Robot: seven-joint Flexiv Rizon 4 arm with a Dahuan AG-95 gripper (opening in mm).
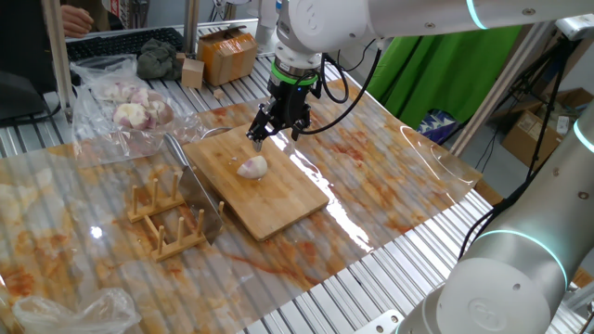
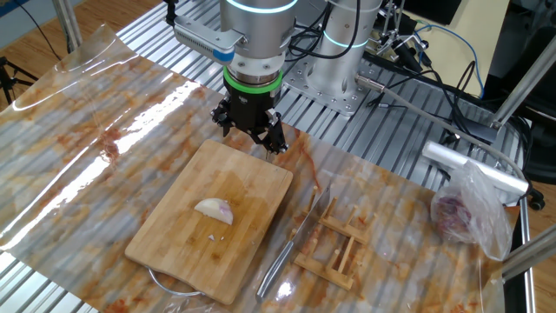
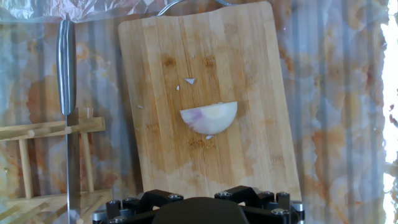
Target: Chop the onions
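- Black two-finger hand point(image 2: 250, 136) hanging over the far end of the rectangular bamboo chopping board point(image 2: 174, 243), fingers spread wide, gripping nothing.
- Pale, pink-tinged half onion point(image 2: 215, 210) lying mid-board, well apart from the fingers.
- Steel cleaver point(image 2: 291, 243) propped on the wooden rack point(image 2: 334, 252), just right of the board.
- Plastic-sheeted surface point(image 2: 87, 165) underneath, stained orange.

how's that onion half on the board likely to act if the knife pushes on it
The onion looks like a half lying on the cutting board, so it probably won't roll. Its glossy skin suggests that it may slide. Small bits lie nearby, so layers may flake off.
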